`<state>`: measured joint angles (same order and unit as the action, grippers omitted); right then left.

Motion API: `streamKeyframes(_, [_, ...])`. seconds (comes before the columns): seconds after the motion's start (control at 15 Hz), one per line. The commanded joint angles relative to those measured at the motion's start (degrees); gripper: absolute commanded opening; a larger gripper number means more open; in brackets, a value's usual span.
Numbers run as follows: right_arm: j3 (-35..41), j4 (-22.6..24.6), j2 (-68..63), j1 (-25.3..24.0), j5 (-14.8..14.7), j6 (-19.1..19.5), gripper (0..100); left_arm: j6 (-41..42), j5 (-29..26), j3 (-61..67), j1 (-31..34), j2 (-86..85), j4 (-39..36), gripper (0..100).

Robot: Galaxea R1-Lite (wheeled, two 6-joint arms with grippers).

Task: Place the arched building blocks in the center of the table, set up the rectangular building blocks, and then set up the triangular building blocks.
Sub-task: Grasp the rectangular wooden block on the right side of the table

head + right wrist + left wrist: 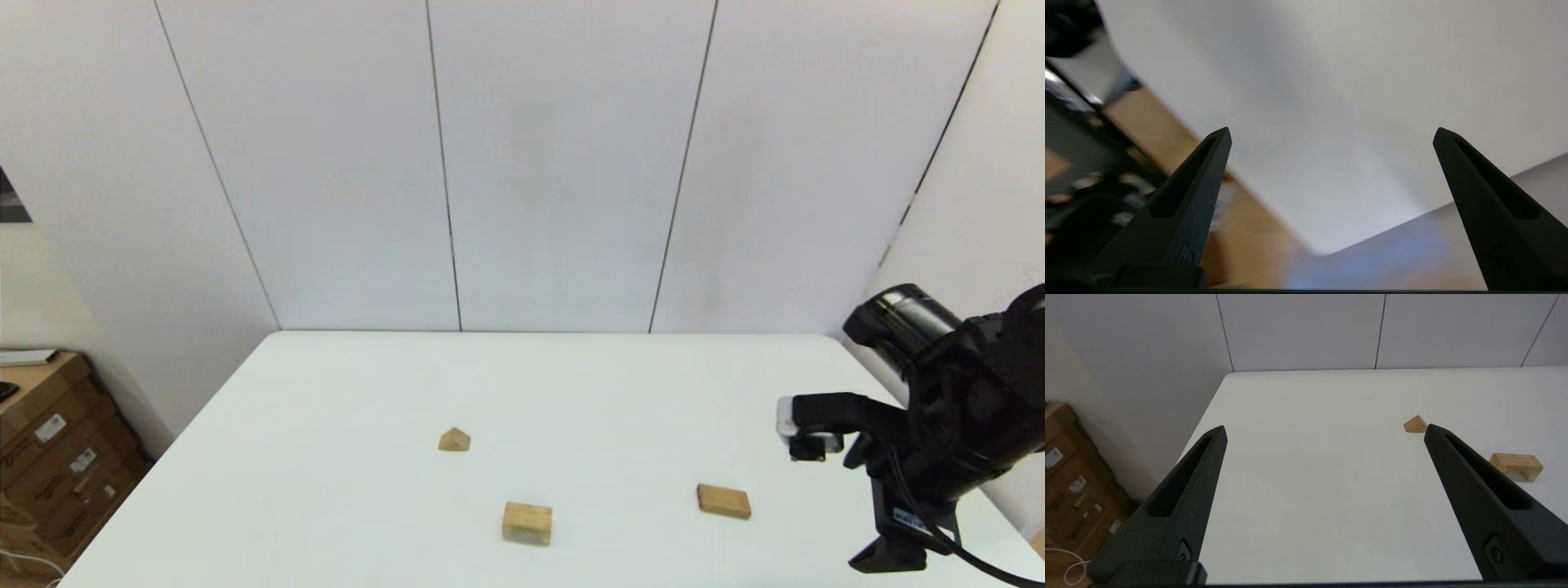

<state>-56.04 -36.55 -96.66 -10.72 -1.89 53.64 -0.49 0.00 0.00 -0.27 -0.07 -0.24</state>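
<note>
Right now the arched block sits on the white counter near its front edge, roughly midway across, with its curved cut-out showing in my left wrist view. Further back and slightly to my left stands the triangular block, peak upward, well apart from the arched one; the left wrist view shows its striped end grain. Over to my right lies the rectangular block, a thin flat slab resting on its broad face, also well apart from the other two. My right arm reaches in above the counter's right side, near the slab but not touching it. My right jaws are spread wide with nothing between them, aimed down at the white counter top. My left jaws are likewise wide open and hold nothing, hanging over the counter's left side, out of the head view. Cardboard boxes are stacked on the floor beside the counter's left edge.
</note>
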Motion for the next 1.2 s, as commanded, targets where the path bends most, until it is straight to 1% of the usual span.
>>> streamKeyframes(0.07, [-0.56, 1.83, -3.18, -2.73, 0.92, 8.06, 100, -0.04, 0.00, 0.00, 0.00, 0.07, -0.02, 100])
streamKeyframes(0.27, [-1.09, 2.18, -6.61, -5.54, 1.01, 11.58, 100, -0.04, 0.00, 0.00, 0.00, 0.07, -0.02, 100])
streamKeyframes(0.33, [-2.23, 1.74, -8.63, -6.16, 1.01, 11.31, 100, -0.04, 0.00, 0.00, 0.00, 0.07, -0.02, 100])
streamKeyframes(0.4, [-3.37, 1.74, -10.66, -7.92, 0.75, 10.96, 100, -0.04, 0.00, 0.00, 0.00, 0.07, -0.02, 100])
streamKeyframes(0.47, [-4.69, 1.83, -12.24, -8.62, 0.92, 11.58, 100, -0.04, 0.00, 0.00, 0.00, 0.07, -0.02, 100])
streamKeyframes(0.8, [-9.53, 2.01, -19.97, -7.57, 1.10, 10.70, 100, -0.04, 0.00, 0.00, 0.00, 0.07, -0.02, 100])
streamKeyframes(1.2, [-14.45, 2.45, -28.15, -5.81, 1.27, 10.70, 100, -0.04, 0.00, 0.00, 0.00, 0.07, -0.02, 100])
